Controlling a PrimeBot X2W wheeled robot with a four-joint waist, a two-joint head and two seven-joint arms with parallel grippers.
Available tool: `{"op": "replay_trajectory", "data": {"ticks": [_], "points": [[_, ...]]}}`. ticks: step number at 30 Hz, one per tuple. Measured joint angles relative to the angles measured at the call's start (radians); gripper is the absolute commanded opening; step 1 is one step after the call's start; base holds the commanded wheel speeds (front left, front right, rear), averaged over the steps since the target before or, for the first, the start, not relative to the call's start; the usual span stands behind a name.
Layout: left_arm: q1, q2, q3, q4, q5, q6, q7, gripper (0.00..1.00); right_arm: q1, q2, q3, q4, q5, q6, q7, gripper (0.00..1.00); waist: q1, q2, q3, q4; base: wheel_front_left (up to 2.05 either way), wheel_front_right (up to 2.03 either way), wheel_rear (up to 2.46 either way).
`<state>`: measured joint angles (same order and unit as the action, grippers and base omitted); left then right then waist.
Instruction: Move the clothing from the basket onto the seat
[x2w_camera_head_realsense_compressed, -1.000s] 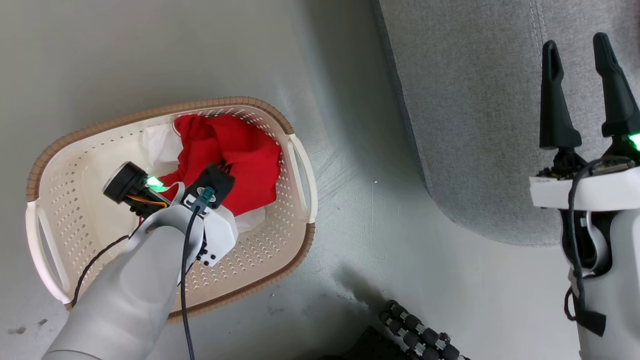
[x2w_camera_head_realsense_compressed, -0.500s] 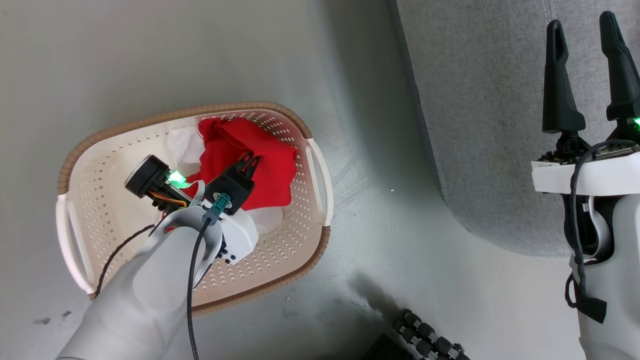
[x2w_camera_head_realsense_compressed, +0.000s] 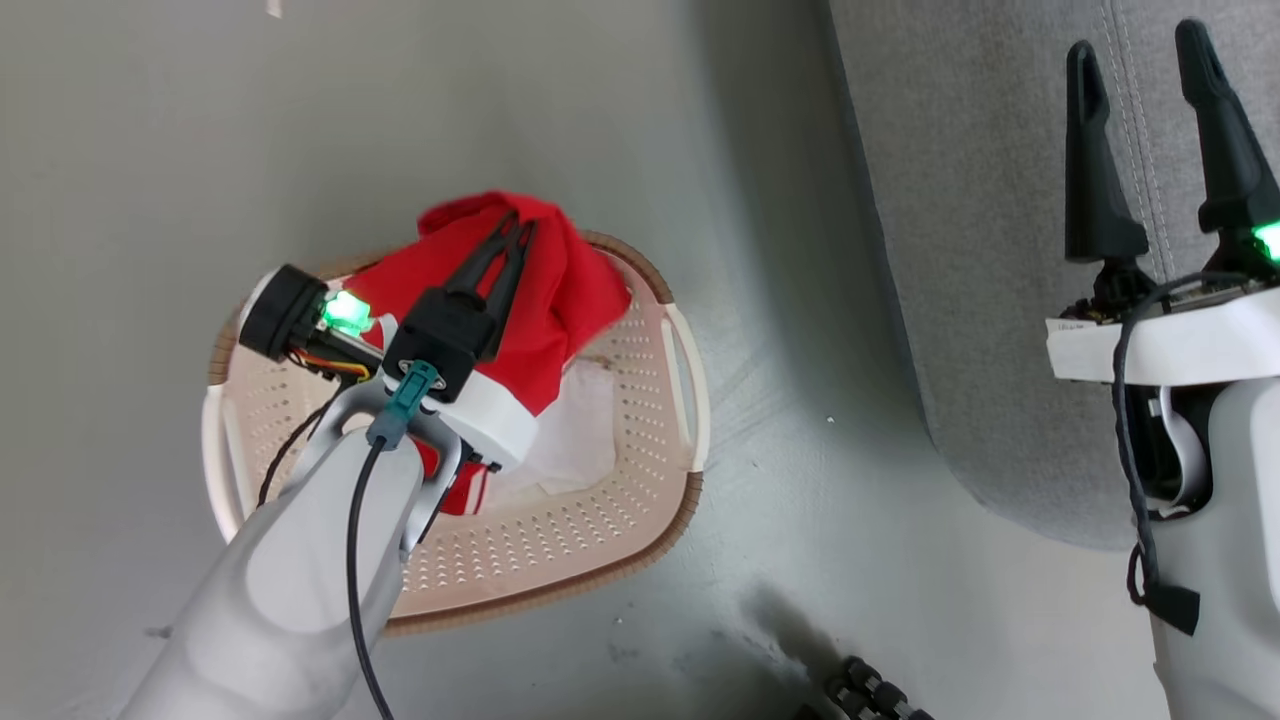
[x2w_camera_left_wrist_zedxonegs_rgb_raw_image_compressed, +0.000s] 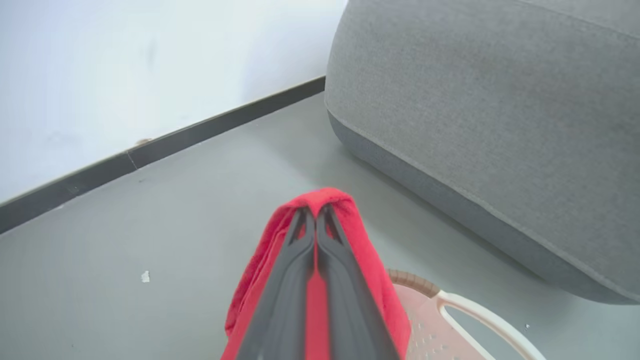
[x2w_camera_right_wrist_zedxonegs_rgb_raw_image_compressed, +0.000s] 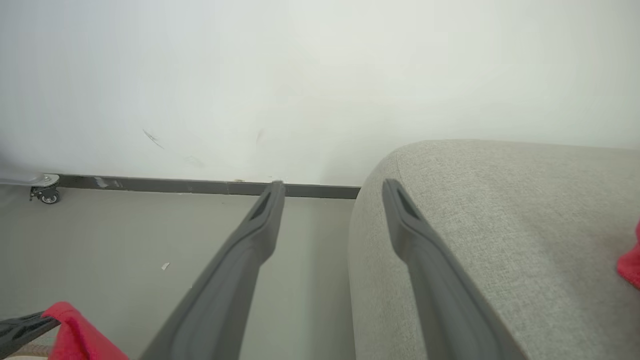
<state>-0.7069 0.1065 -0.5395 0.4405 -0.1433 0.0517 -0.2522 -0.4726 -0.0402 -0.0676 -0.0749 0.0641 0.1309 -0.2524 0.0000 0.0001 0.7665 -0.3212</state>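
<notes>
Clothing (x2w_camera_head_realsense_compressed: 575, 290): newly raised above basket (x2w_camera_head_realsense_compressed: 560, 590) rim, left end effector (x2w_camera_head_realsense_compressed: 518, 232) clamped on it; right end effector (x2w_camera_head_realsense_compressed: 1135, 40) apart; seat (x2w_camera_head_realsense_compressed: 980, 300) next.

The left gripper (x2w_camera_head_realsense_compressed: 520, 228) is pinching the clothing (x2w_camera_head_realsense_compressed: 560, 300) between fingers pressed together, its pale forearm (x2w_camera_head_realsense_compressed: 290, 590) slanting up from the head view's lower left. The right gripper (x2w_camera_head_realsense_compressed: 1133, 42) is pointing upward at that view's right side, its fingers (x2w_camera_right_wrist_zedxonegs_rgb_raw_image_compressed: 240, 270) spreading well apart.
</notes>
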Motion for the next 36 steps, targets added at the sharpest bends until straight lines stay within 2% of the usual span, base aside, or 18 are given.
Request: {"op": "replay_trajectory", "data": {"ticks": [14,28,36], "points": [[0.07,0.047,0.099,-0.286,-0.007,0.052,0.0,0.0,-0.013,-0.027,0.022,0.047,-0.004,0.0,0.0,1.0,0.0,-0.0001,-0.117,0.073,0.0,0.0,0.0],[0.144,0.087,0.152,-0.436,-0.049,0.05,0.0,0.0,-0.001,-0.071,0.084,0.09,-0.028,0.0,-0.003,1.0,0.0,0.0,-0.256,0.132,0.0,0.0,0.0],[0.167,0.106,0.18,-0.476,-0.071,0.029,0.0,0.0,0.047,-0.108,0.135,0.13,-0.047,0.0,-0.003,1.0,0.0,0.0,-0.362,0.163,0.0,0.0,0.0]]}}
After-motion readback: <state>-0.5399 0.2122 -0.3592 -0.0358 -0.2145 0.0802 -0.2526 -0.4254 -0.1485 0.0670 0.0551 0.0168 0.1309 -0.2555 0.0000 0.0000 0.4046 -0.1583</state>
